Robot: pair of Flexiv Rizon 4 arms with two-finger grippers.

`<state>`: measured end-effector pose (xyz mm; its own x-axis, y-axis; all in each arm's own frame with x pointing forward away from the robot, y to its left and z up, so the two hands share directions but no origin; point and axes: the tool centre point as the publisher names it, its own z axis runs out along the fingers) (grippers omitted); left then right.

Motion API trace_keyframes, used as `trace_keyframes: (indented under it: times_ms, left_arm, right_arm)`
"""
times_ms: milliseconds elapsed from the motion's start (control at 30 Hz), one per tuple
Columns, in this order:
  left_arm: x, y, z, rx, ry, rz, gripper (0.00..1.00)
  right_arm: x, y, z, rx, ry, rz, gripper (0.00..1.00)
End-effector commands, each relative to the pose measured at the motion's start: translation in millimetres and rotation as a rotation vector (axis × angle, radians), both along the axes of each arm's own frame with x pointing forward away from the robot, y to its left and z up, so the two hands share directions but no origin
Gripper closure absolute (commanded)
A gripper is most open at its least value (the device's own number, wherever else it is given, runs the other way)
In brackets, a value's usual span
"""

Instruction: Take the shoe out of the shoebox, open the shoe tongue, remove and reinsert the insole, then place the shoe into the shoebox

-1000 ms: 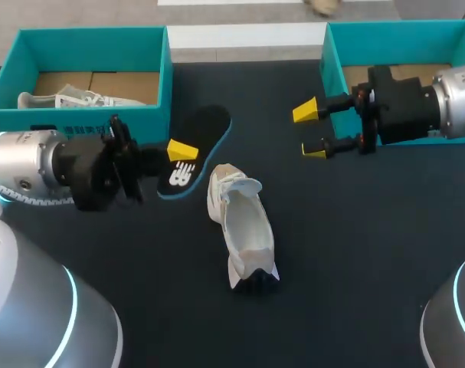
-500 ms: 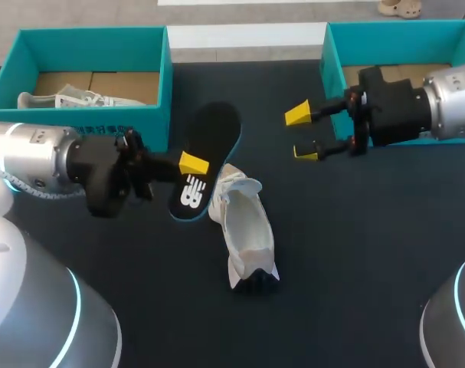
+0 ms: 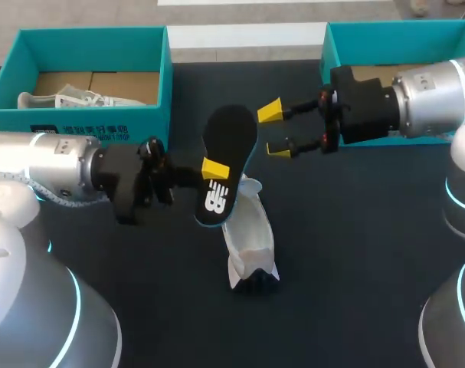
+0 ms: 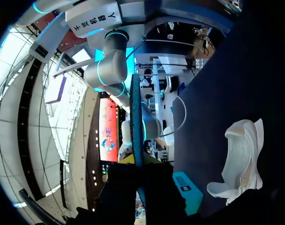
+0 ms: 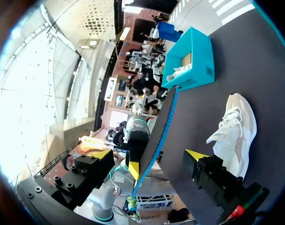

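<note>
The white shoe (image 3: 247, 230) lies on the dark table (image 3: 355, 253), out of both boxes, about in the middle between the two arms. Its top is open wide, which shows well in the left wrist view (image 4: 241, 159). The black insole (image 3: 226, 153) is out of the shoe. It is held up in the air, roughly flat, with its near end over the far end of the shoe. I cannot tell if that end touches the shoe. The left gripper (image 3: 215, 170) pinches the insole from both sides, near its middle. In the left wrist view the insole (image 4: 136, 117) looks like a thin line with a blue rim, going up from between the fingers of that gripper (image 4: 138, 164). The right gripper (image 3: 274, 130) is just beside the far end of the insole. Its two yellow tips are spread apart and hold nothing. From the right wrist view the insole (image 5: 165, 124) is ahead of that gripper (image 5: 149, 157), and the shoe (image 5: 234, 129) lies beyond it. A teal box (image 3: 102, 123) at the far left has another white shoe (image 3: 71, 100) inside. A second teal box (image 3: 328, 54) sits at the far right, behind the right arm.
</note>
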<state>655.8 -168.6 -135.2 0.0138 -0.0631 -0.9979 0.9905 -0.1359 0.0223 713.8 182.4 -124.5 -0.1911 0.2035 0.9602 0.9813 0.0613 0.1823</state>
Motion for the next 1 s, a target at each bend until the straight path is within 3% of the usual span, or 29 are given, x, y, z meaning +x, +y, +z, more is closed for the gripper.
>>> trace_keyframes:
  times_ms: [33,100,167,400,800,833,867,1000]
  left_arm:
    - [0.8,-10,-1,-0.006,-0.022,0.019,1.00]
    - [0.1,-14,0,-0.015,-0.035,0.018,1.00]
    - [-2.3,-19,1,-0.027,-0.029,0.018,1.00]
    - [-5.9,-24,1,-0.048,-0.042,0.036,1.00]
    - [-1.9,-30,0,-0.045,-0.079,0.036,1.00]
    - [-1.6,-30,-1,-0.044,-0.078,0.035,1.00]
    - [-1.5,-31,-1,-0.043,-0.079,0.033,1.00]
    - [-1.0,-29,-2,-0.033,-0.090,0.021,1.00]
  right_arm:
    - [7.3,14,-6,0.010,0.004,0.008,0.31]
    - [7.1,16,-8,0.016,0.006,0.009,0.37]
    - [7.0,18,-10,0.021,0.010,0.008,0.52]
    - [5.9,19,-11,0.036,0.008,-0.004,0.71]
    - [4.1,26,-12,0.061,0.008,0.027,0.87]
    - [4.1,26,-13,0.062,0.010,0.032,0.90]
    - [4.0,27,-13,0.061,0.015,0.034,1.00]
    - [3.3,27,-14,0.062,0.018,0.041,1.00]
